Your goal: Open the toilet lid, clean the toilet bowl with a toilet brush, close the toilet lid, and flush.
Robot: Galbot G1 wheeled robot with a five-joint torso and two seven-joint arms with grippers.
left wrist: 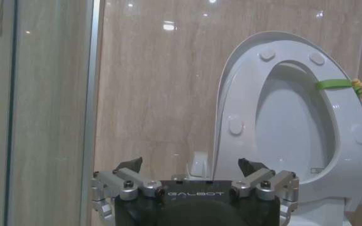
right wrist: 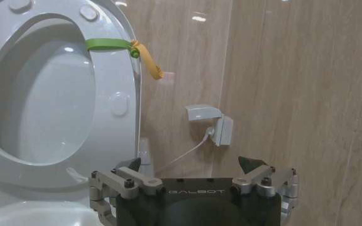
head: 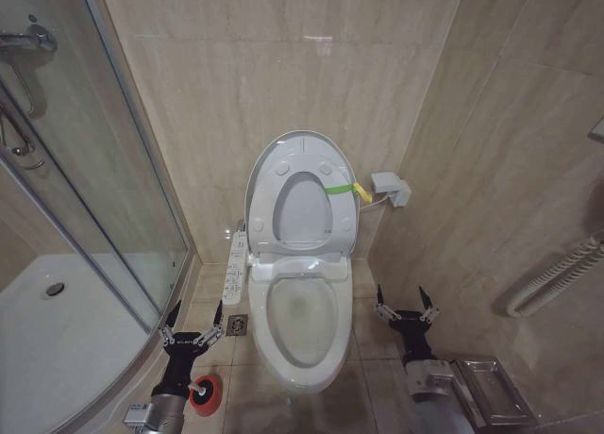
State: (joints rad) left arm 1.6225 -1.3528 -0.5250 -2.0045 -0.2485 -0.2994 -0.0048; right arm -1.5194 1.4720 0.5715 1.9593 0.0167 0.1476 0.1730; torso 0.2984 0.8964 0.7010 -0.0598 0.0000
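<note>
Head view: both arms low at the bottom edge, forearms pointing fwd, one on each side of the toilet bowl (head: 300, 330). Left gripper (head: 192, 319) sits left of the bowl, just short of the floor drain (head: 237, 326), fingers spread wide w/ nothing between them. Right gripper (head: 407, 300) mirrors it on the bowl's right side, jaws also splayed and empty, apart from the ceramic.

Toilet lid (head: 267, 165) stands upright against the tiled wall, seat ring (head: 304, 208) raised w/ it, a green-yellow tab (head: 345, 189) on the ring's right edge. Bowl is uncovered; long button panel (head: 234, 266) runs along its left side, btwn bowl and shower glass (head: 94, 170).

Toilet brush (head: 205, 393) in its red holder sits on the floor just behind the left gripper, next to that arm's wrist, not held.

Left wrist view: left gripper (left wrist: 193, 165) open, aimed at the wall, lid (left wrist: 228, 89) ahead and off to one side. Right wrist view: right gripper (right wrist: 190, 165) open, pointed at a wall socket (right wrist: 222, 130) w/ cable, lid (right wrist: 123, 70) edge and tab (right wrist: 121, 47) well beyond the fingertips.
</note>
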